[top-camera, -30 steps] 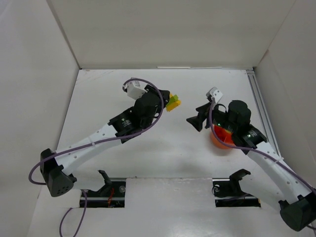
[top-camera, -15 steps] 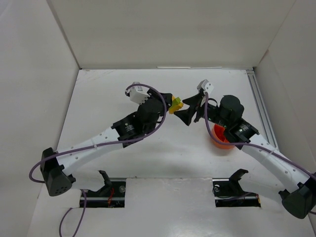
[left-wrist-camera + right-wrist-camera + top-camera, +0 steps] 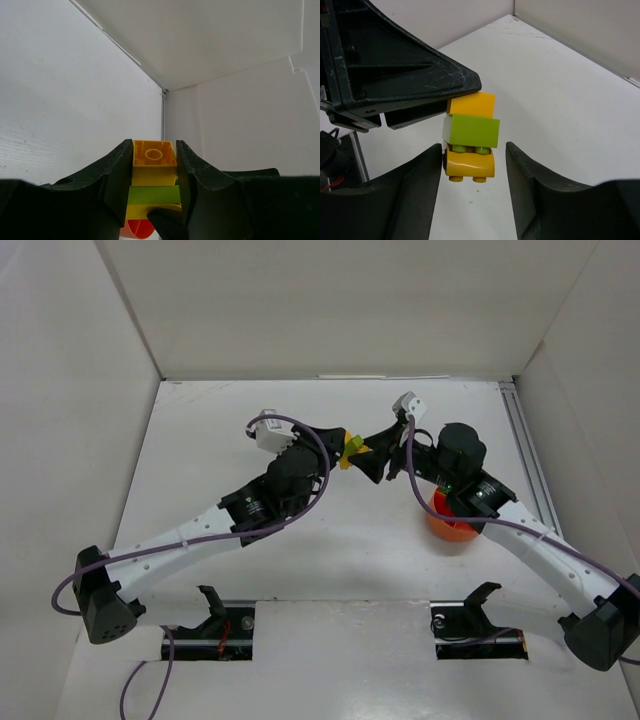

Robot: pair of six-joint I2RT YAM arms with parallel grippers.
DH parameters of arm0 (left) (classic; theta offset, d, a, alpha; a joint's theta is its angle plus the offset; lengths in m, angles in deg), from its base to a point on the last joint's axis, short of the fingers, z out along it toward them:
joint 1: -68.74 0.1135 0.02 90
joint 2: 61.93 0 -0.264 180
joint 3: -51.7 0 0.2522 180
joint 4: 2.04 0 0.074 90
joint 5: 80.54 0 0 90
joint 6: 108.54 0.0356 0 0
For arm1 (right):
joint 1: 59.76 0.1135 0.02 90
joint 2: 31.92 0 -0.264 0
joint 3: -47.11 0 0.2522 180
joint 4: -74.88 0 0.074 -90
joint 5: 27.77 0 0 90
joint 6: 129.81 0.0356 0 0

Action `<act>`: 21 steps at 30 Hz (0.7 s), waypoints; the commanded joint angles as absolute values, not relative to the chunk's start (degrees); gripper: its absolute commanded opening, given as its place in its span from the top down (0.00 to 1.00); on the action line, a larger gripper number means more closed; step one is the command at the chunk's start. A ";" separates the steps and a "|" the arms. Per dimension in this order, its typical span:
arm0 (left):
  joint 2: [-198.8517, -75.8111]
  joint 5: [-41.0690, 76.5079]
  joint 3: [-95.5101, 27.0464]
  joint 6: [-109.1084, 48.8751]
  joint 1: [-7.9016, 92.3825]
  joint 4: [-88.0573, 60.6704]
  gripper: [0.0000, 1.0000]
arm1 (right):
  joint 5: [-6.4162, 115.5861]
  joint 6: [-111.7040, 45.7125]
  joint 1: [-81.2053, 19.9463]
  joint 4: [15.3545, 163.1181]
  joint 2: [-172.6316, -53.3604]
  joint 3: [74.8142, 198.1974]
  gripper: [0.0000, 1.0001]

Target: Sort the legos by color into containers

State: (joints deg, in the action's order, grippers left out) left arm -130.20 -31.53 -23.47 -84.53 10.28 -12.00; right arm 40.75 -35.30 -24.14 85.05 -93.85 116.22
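Observation:
My left gripper [image 3: 154, 175] is shut on a stack of legos held up off the table. The stack is a yellow brick [image 3: 154, 162], a lime green brick [image 3: 153, 194] and a rounded yellow brick [image 3: 470, 164]. In the top view the stack [image 3: 350, 450] hangs between both grippers at mid-table. My right gripper [image 3: 474, 155] is open, its fingers on either side of the rounded yellow brick; there is a gap on the right, and the left finger is very close. The orange bowl [image 3: 450, 522] stands under my right arm, partly hidden.
White walls enclose the table on the left, back and right. A rail [image 3: 525, 455] runs along the right edge. The left gripper's black finger [image 3: 415, 75] fills the upper left of the right wrist view.
My right gripper moved a little left to the lego stack, and its jaws have narrowed around the stack's bottom brick. The left gripper kept its hold and shifted slightly.

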 commanded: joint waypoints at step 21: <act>-125.12 -41.25 -21.65 -83.84 11.69 -12.63 0.71 | 35.60 -34.54 -28.19 89.33 -84.40 112.21 1.00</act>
State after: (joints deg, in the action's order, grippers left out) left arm -127.55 -36.71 -21.44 -83.42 10.13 -10.93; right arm 36.75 -34.20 -26.41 87.47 -89.80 113.36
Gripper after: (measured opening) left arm 0.333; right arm 0.446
